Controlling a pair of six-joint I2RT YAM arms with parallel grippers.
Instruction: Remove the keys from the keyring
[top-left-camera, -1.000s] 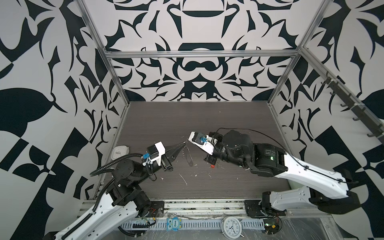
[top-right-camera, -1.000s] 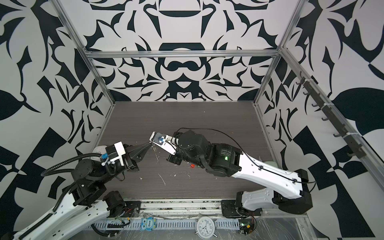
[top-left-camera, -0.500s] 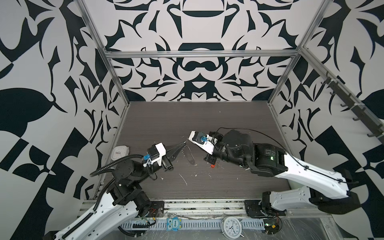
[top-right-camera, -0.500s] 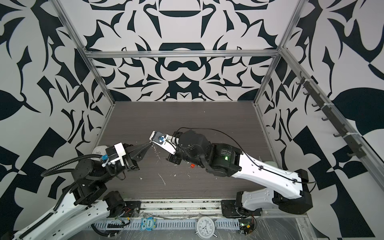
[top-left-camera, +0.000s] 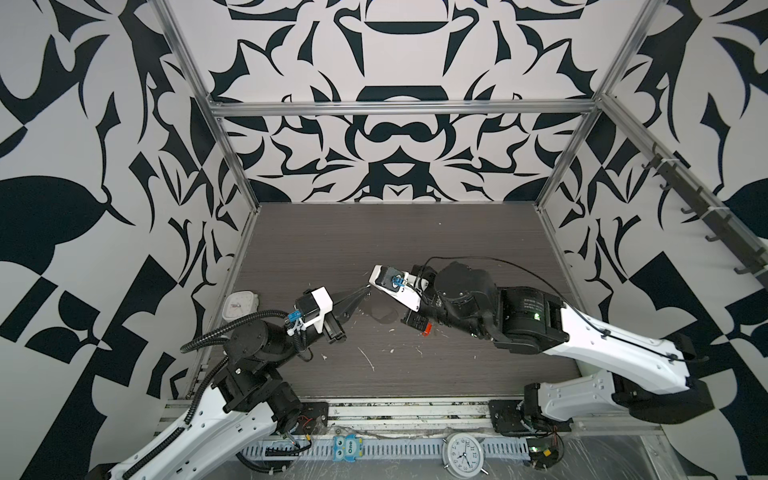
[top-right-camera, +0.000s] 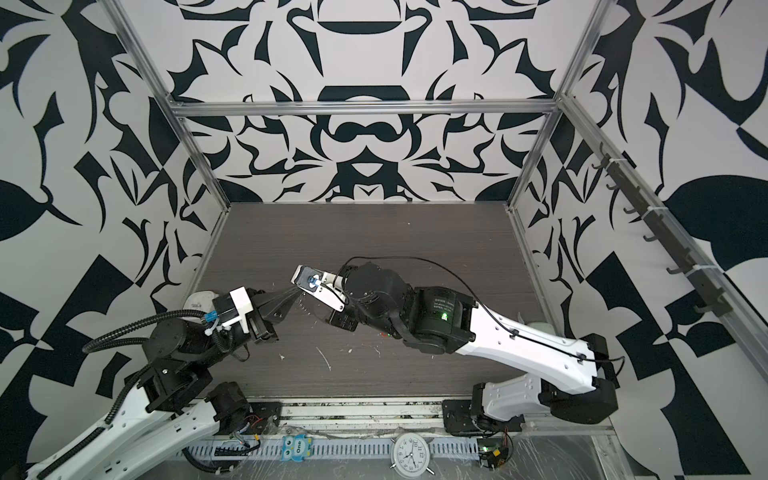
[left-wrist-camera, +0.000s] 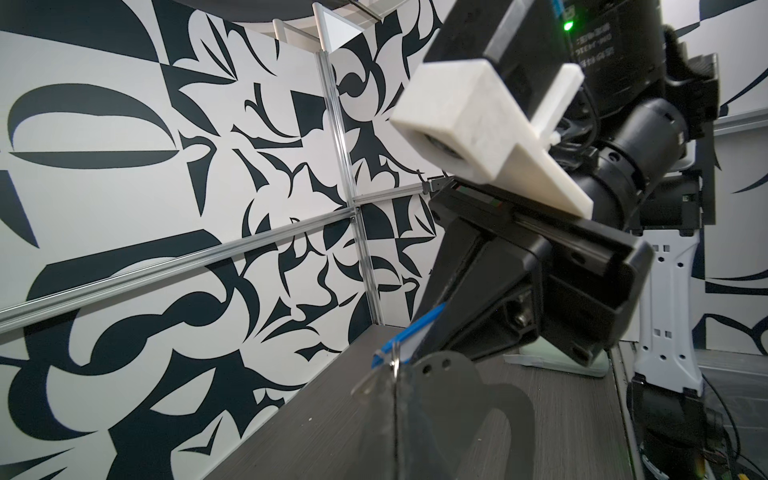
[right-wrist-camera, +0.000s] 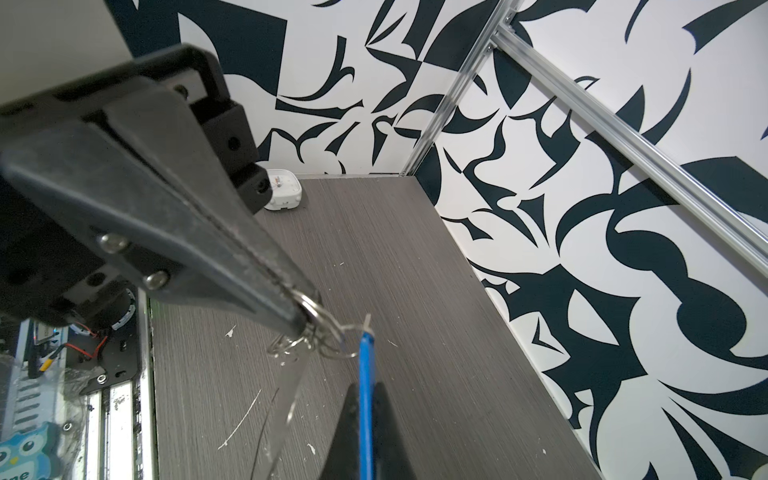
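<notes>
Keyring (right-wrist-camera: 297, 374) hangs in the air over the middle of the table (top-left-camera: 415, 241), a bit toward 9 o'clock. Nearest, white scraps (top-left-camera: 368, 359) lie on the dark, stripy wood. Next, a red-orange tag (top-left-camera: 425, 330) peeks out under the right arm, at 5 o'clock from the keyring; its key is hidden. Then the left pincer (right-wrist-camera: 302, 318) points toward 2 o'clock, its flat black fingers pressed together on the shiny metal clips (right-wrist-camera: 318, 334). The strap (right-wrist-camera: 286, 415) is thin, grey and see-through, and droops down from the clips. The blue tag (right-wrist-camera: 366, 361) is smooth plastic, seen on its thin edge. Its long side lines up with the right pincer (right-wrist-camera: 365, 399), which points toward 10 o'clock and is squeezed tight on it. The tag's ringed end faces the clips. A blurry silver key (left-wrist-camera: 365, 380) shows beside that tag. Last, a white square clock (top-left-camera: 241, 305) sits at the table's 9 o'clock edge.
</notes>
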